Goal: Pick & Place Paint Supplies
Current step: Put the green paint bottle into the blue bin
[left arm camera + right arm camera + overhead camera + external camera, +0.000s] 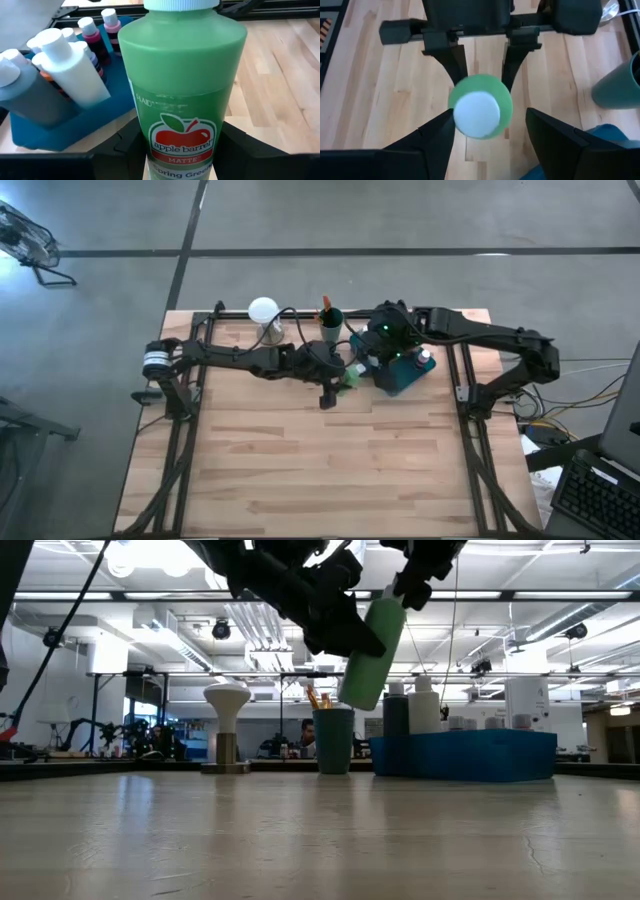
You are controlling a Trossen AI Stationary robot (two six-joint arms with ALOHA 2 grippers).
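the left gripper (481, 50) has its jaws clamped on a green paint bottle (372, 650) held in the air just at nine o'clock of the blue tray (465, 755), while the right gripper (490, 132) hangs above the bottle's white cap (476, 113), jaws spread.

My high camera looks straight down on the whole pale wooden slatted table (320, 460), far enough off that grey floor fills the upper frame. My low camera sits at tabletop height, facing level across the boards into the room behind. My left wrist camera looks very close at a green white-capped paint bottle (182, 85) filling centre frame. My right wrist camera looks down on that bottle's cap. All four views share this bottle; the rectangular teal plastic tray (465, 755) shows in all four.
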